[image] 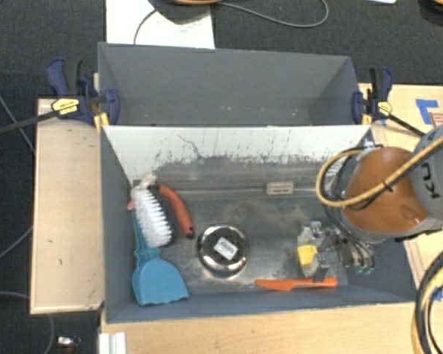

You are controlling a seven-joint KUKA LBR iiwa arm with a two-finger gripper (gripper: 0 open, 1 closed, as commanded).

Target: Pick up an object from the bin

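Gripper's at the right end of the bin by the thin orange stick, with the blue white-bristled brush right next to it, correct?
No. The camera view shows the blue brush at the left end of the bin, far from the gripper; the gripper is at the right end by the thin orange stick.

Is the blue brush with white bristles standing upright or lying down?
Lying down: the blue brush stretches along the floor of the grey bin, near its left wall.
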